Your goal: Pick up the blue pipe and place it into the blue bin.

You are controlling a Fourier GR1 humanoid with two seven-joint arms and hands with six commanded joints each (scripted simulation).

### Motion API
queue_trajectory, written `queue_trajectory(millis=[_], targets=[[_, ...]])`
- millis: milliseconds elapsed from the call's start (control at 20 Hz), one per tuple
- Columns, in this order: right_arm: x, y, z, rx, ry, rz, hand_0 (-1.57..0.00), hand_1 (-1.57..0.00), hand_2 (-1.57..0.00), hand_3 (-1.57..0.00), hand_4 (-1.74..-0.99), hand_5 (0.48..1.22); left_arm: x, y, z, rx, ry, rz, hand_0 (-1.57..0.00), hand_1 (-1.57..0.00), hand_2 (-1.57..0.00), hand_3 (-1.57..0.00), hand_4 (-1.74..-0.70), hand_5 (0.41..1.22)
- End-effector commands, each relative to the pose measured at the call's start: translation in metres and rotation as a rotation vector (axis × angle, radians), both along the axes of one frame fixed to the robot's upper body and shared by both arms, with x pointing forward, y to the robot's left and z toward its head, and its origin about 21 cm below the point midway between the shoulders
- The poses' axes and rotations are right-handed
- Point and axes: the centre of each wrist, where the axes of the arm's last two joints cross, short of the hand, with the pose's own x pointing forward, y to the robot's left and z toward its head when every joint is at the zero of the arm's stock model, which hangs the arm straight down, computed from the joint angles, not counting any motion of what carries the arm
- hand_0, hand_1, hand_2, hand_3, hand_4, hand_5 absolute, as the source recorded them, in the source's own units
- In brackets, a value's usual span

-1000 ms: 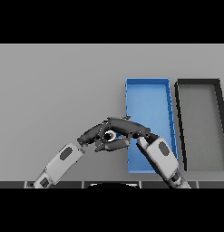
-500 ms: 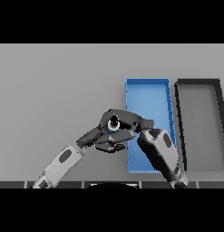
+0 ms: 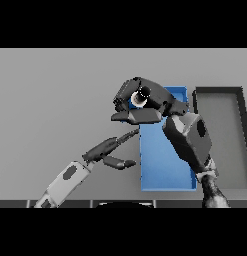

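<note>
Grey table (image 3: 55, 90), blue bin (image 3: 165, 170) right.

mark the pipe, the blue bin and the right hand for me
pipe (image 3: 140, 96), head view: on its round open end, showing inside the curled fingers.
blue bin (image 3: 162, 160), head view: on its bare floor.
right hand (image 3: 145, 107), head view: on the hand, under the pipe.
</note>
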Motion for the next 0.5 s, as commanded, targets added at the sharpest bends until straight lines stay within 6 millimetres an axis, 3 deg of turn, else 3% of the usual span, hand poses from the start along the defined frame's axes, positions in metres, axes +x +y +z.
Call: queue_trajectory(millis=[0, 250, 450], targets=[[0.006, -0.006, 0.005, 0.004, -0.004, -0.058, -1.57, -1.57, -1.57, -1.57, -1.497, 1.221, 0.000, 0.001, 0.000, 0.006, 0.003, 0.002, 0.00, 0.00, 0.00, 0.00, -0.86, 0.484], [0.053, -0.051, -0.003, -0.051, 0.081, -0.345, -1.57, -1.57, -1.57, -1.57, -1.498, 1.221, -0.003, 0.001, -0.002, 0.023, -0.006, 0.016, 0.00, 0.00, 0.00, 0.00, -0.84, 0.474], [0.076, -0.091, -0.042, -0.092, 0.254, -0.520, -1.57, -1.57, -1.57, -1.57, -1.499, 1.221, -0.001, 0.004, 0.002, 0.039, -0.015, 0.043, 0.00, 0.00, 0.00, 0.00, -0.83, 0.463]])
